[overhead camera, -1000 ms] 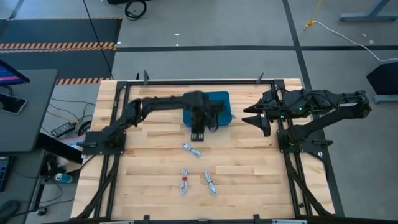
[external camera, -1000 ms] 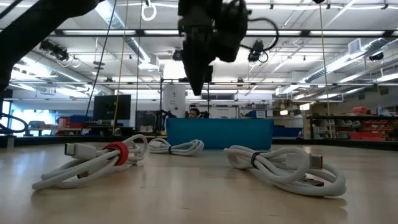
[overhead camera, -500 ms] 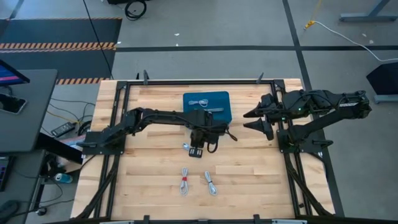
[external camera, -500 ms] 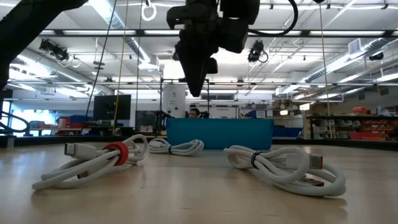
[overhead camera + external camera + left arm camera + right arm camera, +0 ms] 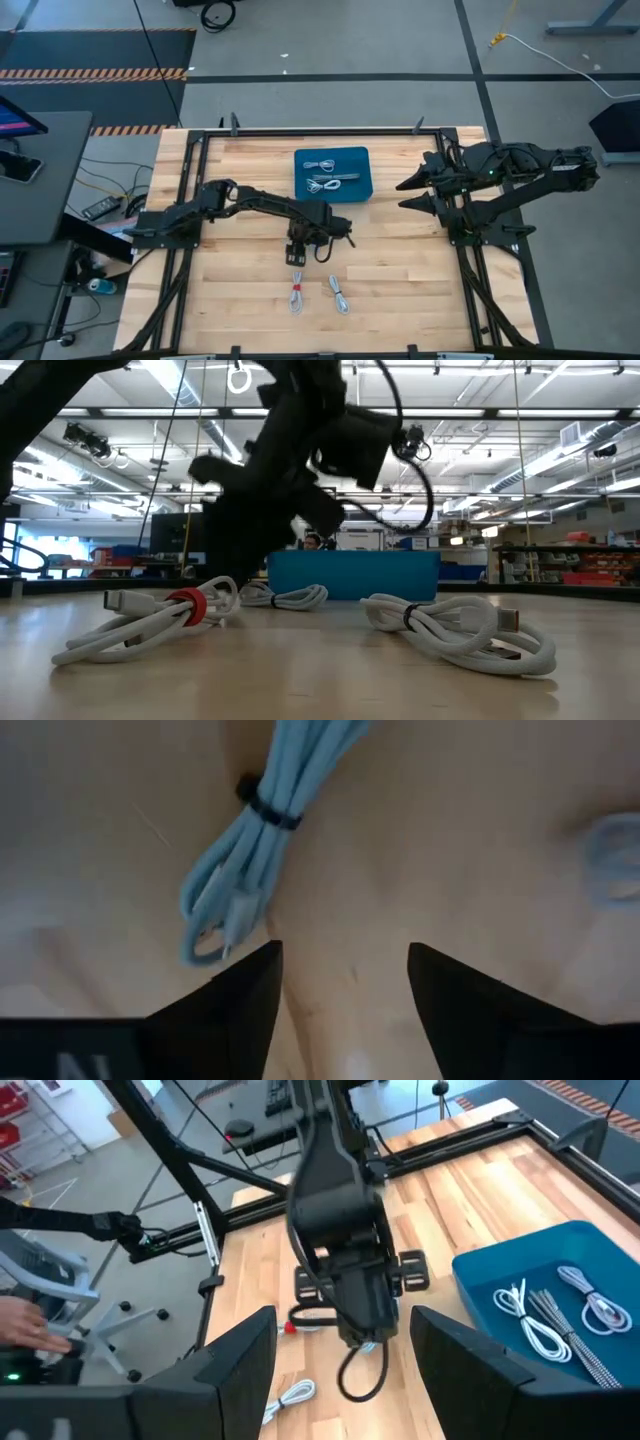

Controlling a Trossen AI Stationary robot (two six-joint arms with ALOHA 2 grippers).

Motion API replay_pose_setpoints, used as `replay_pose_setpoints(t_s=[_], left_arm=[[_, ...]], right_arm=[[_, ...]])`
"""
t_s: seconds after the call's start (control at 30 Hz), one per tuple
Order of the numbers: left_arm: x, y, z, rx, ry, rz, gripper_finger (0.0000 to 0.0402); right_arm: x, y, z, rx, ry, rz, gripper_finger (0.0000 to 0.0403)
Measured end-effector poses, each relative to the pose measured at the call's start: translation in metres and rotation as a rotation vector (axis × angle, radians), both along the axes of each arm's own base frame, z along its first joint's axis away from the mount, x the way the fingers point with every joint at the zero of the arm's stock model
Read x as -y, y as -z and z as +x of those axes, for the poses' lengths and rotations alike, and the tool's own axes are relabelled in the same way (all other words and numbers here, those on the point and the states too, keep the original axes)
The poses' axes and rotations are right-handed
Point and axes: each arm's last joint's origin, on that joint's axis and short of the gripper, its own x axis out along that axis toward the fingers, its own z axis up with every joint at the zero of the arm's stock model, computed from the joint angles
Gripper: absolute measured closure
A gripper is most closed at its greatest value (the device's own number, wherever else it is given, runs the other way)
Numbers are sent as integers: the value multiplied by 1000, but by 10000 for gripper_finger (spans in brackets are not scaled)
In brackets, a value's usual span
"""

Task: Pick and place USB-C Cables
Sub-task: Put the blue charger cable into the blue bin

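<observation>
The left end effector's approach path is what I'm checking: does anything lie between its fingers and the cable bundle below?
Nothing: the left wrist view shows only bare wood between the open left end effector and the cable bundle.

— What lies around the work area?

— A pale wooden surface (image 5: pixel 400 270) inside a black frame (image 5: pixel 320 131), with a blue tray (image 5: pixel 352 160) at upper centre.

— And beyond?

— Orange-black hazard tape (image 5: pixel 90 73) at upper left, a dark desk (image 5: pixel 40 180) at the left edge.
</observation>
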Motion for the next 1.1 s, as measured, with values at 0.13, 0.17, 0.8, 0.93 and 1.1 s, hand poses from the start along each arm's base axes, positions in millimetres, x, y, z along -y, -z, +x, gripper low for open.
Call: replay_pose_setpoints(t_s=[0.13,0.17,0.8,0.93,1.1], left_arm=[[-4,11,-1,24,-21,-2,173],[-5,11,0,28,-35,1,173],[8,-55,38,398,223,-105,173],[14,-32,28,320,306,-99,179],[11,0,9,209,375,-9,196]], right_arm=[[0,-1,-2,7,0,1,167],[0,-1,-2,6,1,1,167],[5,0,0,0,55,41,167],[5,0,0,-1,56,45,167],[5,0,0,-1,56,45,167]])
